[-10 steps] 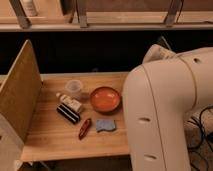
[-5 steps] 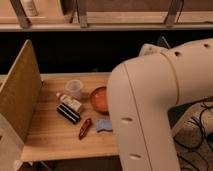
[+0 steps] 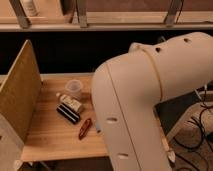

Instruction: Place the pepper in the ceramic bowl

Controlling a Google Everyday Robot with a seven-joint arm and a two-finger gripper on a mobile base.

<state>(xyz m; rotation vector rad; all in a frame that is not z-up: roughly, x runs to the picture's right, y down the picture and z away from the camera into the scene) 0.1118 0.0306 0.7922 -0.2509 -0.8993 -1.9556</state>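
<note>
pepper (image 3: 85, 128): dark red, slightly glossy
block (image 3: 68, 113): black with thin pale stripes
cup (image 3: 73, 88): clear, colourless
small bottle (image 3: 70, 102): white cap, pale tan body
surface (image 3: 50, 142): light honey wood, faint grain
side panel (image 3: 17, 95): tan, finely speckled
arm (image 3: 150, 100): cream-white, a few small dark holes
hand: hidden behind the arm, colour cannot be told

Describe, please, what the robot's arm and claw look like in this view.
The arm is a bulky, smooth cream-white shell in rounded segments, with a curved seam and a few small dark round holes. The claw is hidden behind the arm.
</note>
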